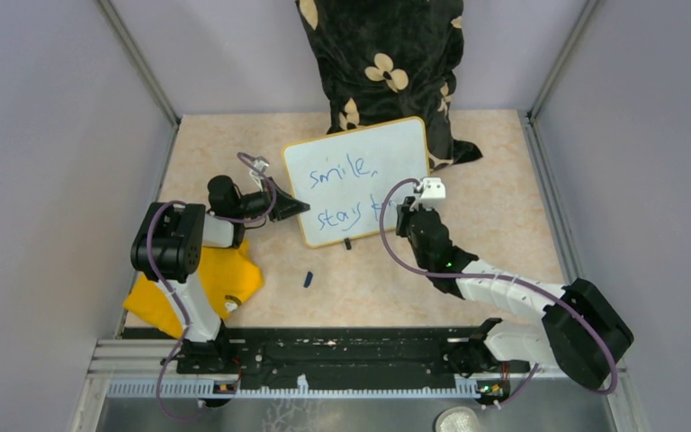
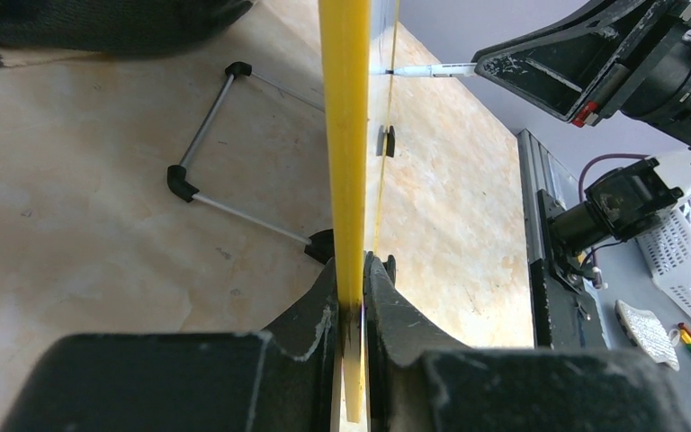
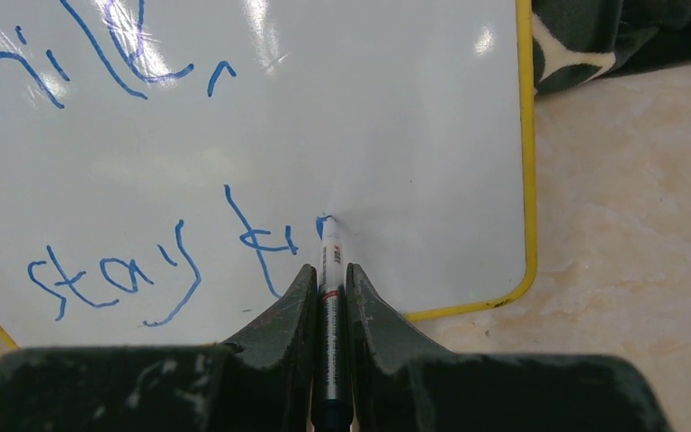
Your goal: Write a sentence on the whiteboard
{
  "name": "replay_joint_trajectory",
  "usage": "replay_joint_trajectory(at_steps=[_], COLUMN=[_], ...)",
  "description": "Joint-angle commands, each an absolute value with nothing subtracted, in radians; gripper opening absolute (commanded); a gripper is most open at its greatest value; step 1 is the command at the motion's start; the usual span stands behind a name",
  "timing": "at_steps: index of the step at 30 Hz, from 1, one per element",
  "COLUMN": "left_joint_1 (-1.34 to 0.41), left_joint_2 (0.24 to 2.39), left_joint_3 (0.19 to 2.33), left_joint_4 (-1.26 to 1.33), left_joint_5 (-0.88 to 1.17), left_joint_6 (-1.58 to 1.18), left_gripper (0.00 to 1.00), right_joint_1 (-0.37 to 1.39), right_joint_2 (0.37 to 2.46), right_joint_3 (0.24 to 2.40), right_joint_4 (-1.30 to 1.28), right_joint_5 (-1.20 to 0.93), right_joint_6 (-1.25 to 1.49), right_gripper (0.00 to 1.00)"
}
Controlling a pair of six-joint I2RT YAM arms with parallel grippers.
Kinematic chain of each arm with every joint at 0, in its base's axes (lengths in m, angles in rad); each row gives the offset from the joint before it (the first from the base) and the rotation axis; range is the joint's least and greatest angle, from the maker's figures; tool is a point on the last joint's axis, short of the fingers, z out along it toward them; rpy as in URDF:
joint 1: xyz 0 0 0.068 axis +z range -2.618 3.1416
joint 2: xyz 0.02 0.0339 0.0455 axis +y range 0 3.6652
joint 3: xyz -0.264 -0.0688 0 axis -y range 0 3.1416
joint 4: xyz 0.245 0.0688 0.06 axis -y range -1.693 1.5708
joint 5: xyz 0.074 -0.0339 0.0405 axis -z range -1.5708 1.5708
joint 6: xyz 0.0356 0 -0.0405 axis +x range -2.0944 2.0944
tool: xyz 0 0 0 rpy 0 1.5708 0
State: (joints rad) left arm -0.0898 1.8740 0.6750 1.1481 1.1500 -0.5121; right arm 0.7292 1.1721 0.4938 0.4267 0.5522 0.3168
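**Two lines in blue, the second unfinished**

The surface (image 1: 504, 225) under me is a pale beige, marbled board, fenced by grey-lilac walls (image 1: 45, 135) on the left, right and back, with metal posts in the far corners. A black rail (image 1: 342, 355) runs along the near edge between my two bases. A dark cloth with cream flowers (image 1: 382, 54) lies heaped against the back wall. A yellow cloth (image 1: 229, 279) lies crumpled by my left arm, and a small blue cap (image 1: 308, 279) sits on the bare surface to the right of it.

The whiteboard (image 1: 360, 175) stands tilted in the middle of the surface, its top edge just in front of the dark cloth. My left gripper (image 2: 351, 279) is clamped on its yellow rim partway along the left edge. My right gripper (image 3: 328, 279) is closed around a marker (image 3: 330, 270), whose tip touches the board in the lower right part.

The sentence (image 3: 117, 270) reads "smile," on the upper line. Below it stands "stay", then a letter like a "k" and a short stroke, with the tip just right of them. The marker's barrel bears red print too small for me to read.
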Motion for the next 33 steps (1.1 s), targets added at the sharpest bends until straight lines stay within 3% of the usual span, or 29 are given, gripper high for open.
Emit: replay_joint_trajectory(at_steps=[1,33], left_joint_1=[-0.103,-0.105], left_joint_2=[1.917,1.916], left_joint_3=[0.67,0.67], left_joint_4=[1.065,1.062], left_joint_5=[1.098,1.097], left_joint_6=[-0.436,-0.434], left_gripper=[0.0,0.0], right_joint_1=[0.703,0.698], right_joint_2=[1.159,1.103], right_joint_3=[0.531,0.461], right_joint_4=[0.468,0.402], right_joint_5=[0.582,0.55], right_joint_6=[0.31,0.357], right_gripper=[0.0,0.0])
